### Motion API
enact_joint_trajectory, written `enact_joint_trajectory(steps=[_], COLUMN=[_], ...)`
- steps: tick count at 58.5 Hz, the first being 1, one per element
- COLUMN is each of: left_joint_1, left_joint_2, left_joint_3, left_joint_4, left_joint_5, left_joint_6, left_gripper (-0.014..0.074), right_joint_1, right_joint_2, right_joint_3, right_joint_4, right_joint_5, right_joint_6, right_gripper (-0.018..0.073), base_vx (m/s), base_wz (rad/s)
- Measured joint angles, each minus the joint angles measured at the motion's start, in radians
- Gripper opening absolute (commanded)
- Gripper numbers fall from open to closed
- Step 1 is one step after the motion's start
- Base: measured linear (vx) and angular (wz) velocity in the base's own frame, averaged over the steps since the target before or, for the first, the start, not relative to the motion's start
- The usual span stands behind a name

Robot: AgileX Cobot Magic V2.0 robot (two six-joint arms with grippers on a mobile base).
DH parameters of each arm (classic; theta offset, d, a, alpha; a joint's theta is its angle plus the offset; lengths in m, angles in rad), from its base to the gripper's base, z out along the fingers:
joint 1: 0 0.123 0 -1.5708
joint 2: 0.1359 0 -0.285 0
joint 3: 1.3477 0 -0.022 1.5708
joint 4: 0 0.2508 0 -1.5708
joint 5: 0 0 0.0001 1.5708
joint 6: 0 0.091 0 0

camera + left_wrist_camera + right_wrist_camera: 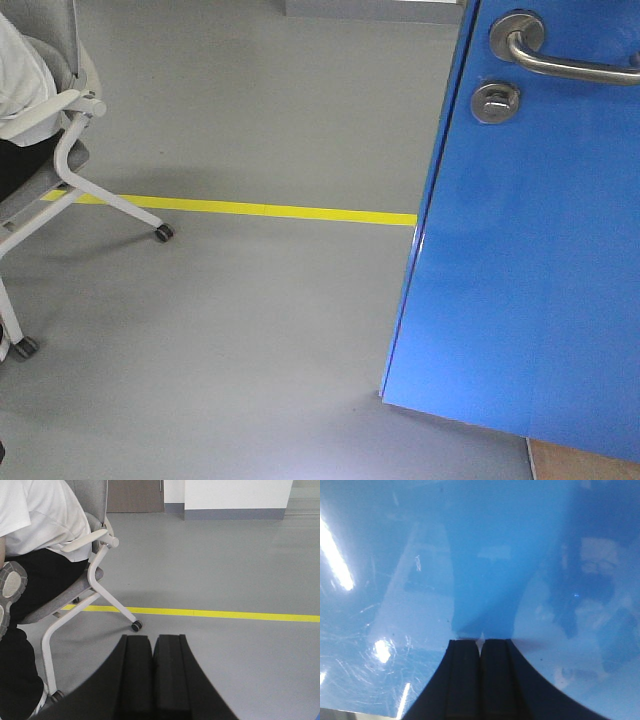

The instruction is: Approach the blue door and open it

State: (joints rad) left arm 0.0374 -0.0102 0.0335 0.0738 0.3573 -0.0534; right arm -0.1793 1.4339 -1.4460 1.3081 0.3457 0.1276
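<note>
Black pads of your right gripper (480, 650) stand closed together, with only a thin slit between them and nothing held. Their tips are against the glossy face of the blue door (485, 555), or just in front of it; you cannot tell from the right wrist view if they really touch. That view is filled by the blue panel, with bright reflections of lamps on its left part.

Your left gripper (153, 642) is also closed, pad beside pad, and it holds nothing. It points over the grey floor (225, 570), away from the door. Beyond it a yellow line (215, 613) runs across the floor from left to right. At the left a person (35, 515) in a white shirt and black trousers sits on a grey chair (95, 582) with a white frame and small wheels. Far behind there is a white wall (235, 494) with a grey base.

In the front view you see the blue door (530, 250) at the right side, standing at an angle, with its thin edge toward the left. Its silver lever handle (575, 62) is at the top right, and the round lock (494, 102) is just under it. The yellow line (270, 209) ends behind the door edge.
</note>
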Motion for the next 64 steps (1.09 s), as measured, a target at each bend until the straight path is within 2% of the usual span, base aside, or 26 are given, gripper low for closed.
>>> enact_joint_trajectory(steps=[4, 7, 13, 16, 26, 32, 37, 48, 64], left_joint_1=[0.0, 0.0, 0.0, 0.0, 0.0, 0.0, 0.0, 0.0, 0.0], left_joint_2=[0.0, 0.0, 0.0, 0.0, 0.0, 0.0, 0.0, 0.0, 0.0], left_joint_3=[0.0, 0.0, 0.0, 0.0, 0.0, 0.0, 0.0, 0.0, 0.0], left_joint_4=[0.0, 0.0, 0.0, 0.0, 0.0, 0.0, 0.0, 0.0, 0.0], left_joint_5=[0.0, 0.0, 0.0, 0.0, 0.0, 0.0, 0.0, 0.0, 0.0], left_joint_6=[0.0, 0.0, 0.0, 0.0, 0.0, 0.0, 0.0, 0.0, 0.0], left_gripper=[0.0071, 0.0071, 0.0071, 0.0071, 0.0071, 0.0071, 0.0071, 0.0071, 0.0071], right_joint_1=[0.003, 0.006, 0.022, 0.042, 0.143, 0.19, 0.202, 0.203, 0.192], right_joint_2=[-0.011, -0.022, -0.057, -0.079, -0.17, -0.247, -0.347, -0.584, -0.875], right_joint_3=[0.0, 0.001, 0.004, 0.004, 0.009, 0.083, 0.201, 0.558, 1.05], right_joint_4=[-0.058, -0.141, -0.391, -0.549, -1.063, -1.255, -1.339, -1.445, -1.483], right_joint_5=[-0.008, -0.017, -0.016, 0.008, 0.187, 0.213, 0.187, 0.063, -0.069], right_joint_6=[0.0, 0.0, -0.001, -0.01, -0.045, -0.048, -0.049, -0.05, -0.05], right_gripper=[-0.0004, -0.0004, -0.0004, -0.0004, -0.0004, -0.0004, -0.0004, -0.0004, -0.0004], base_vx=[0.0, 0.0, 0.0, 0.0, 0.0, 0.0, 0.0, 0.0, 0.0], base_wz=[0.0, 0.0, 0.0, 0.0, 0.0, 0.0, 0.0, 0.0, 0.0])
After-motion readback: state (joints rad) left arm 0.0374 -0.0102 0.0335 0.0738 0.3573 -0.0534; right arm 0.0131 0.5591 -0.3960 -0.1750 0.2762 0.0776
